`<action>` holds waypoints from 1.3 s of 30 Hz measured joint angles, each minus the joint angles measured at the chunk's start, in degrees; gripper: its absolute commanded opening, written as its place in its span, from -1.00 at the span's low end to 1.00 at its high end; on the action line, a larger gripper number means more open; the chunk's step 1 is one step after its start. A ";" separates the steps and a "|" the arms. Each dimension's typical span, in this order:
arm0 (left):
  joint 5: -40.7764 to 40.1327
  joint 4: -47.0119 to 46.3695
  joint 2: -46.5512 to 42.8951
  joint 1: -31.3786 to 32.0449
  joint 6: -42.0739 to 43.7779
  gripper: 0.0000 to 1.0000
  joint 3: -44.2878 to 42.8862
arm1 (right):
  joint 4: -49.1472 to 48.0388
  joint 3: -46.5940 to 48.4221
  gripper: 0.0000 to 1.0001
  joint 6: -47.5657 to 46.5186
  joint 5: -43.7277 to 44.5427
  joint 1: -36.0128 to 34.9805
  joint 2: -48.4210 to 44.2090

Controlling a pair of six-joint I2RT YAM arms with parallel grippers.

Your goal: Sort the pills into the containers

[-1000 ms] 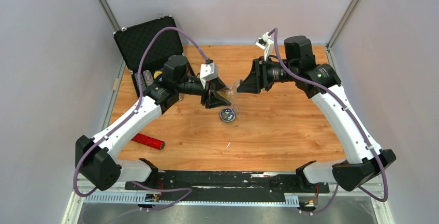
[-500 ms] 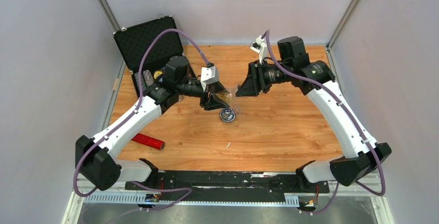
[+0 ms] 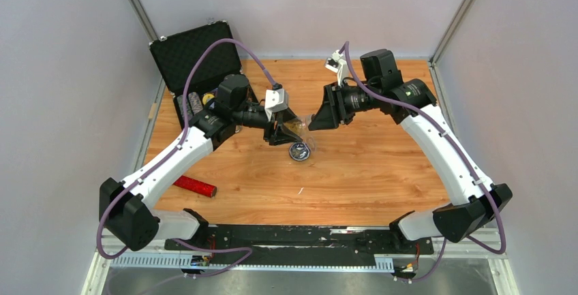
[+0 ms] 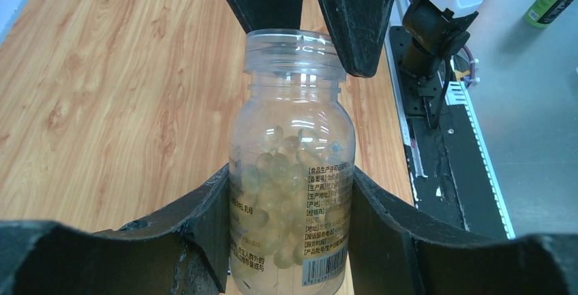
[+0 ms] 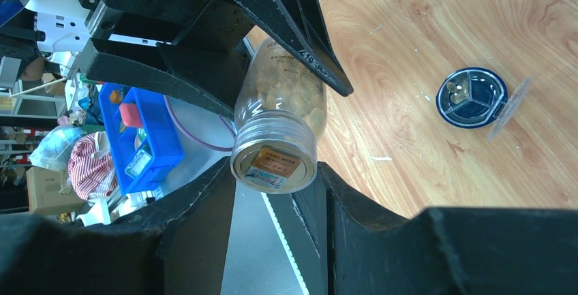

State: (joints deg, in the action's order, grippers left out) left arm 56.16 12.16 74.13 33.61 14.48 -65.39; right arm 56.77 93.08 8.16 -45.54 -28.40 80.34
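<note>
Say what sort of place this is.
Probably a robotics lab test cell: a wood-grain tabletop boxed in by plain grey panels, two white-and-black arms bolted at its edge, a blue plastic bin beyond.

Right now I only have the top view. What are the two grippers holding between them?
Observer: A clear bottle of pale pills; the left gripper clamps its body.
Operator: And the other end?
Observer: The right gripper is closed on the cap, which bears an orange label.
Operator: Target ready?
Observer: The dish is open, its clear lid at its edge, with a few pale pieces in one compartment.
</note>
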 measured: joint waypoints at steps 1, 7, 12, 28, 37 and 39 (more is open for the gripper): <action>-0.11 0.02 0.00 0.00 0.00 -1.00 0.00 | -0.07 0.00 -0.23 0.02 0.07 -0.04 0.04; -0.31 0.04 0.00 0.00 0.07 -1.00 0.04 | -0.09 0.00 -0.23 0.09 0.44 -0.11 0.13; -0.37 2.19 0.00 0.00 3.58 -1.00 0.07 | 0.83 0.02 -0.27 -0.39 0.42 -0.57 0.92; 3.10 17.81 1.36 0.17 15.98 -1.00 -3.58 | 3.52 -1.55 -0.46 -8.68 5.90 -6.93 -0.02; 1.88 15.78 1.20 0.15 15.19 -1.00 -2.25 | 2.05 -2.56 -0.38 -5.66 8.83 -7.78 -0.37; 0.83 13.46 0.46 0.15 14.36 -1.00 -0.55 | 2.03 -2.56 -0.33 -3.06 9.66 -7.78 0.13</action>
State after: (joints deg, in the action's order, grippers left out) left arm 56.99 25.63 74.59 33.76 28.84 -65.93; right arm 58.81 90.52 5.10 -35.88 -36.18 80.47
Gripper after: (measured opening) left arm 0.607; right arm 0.440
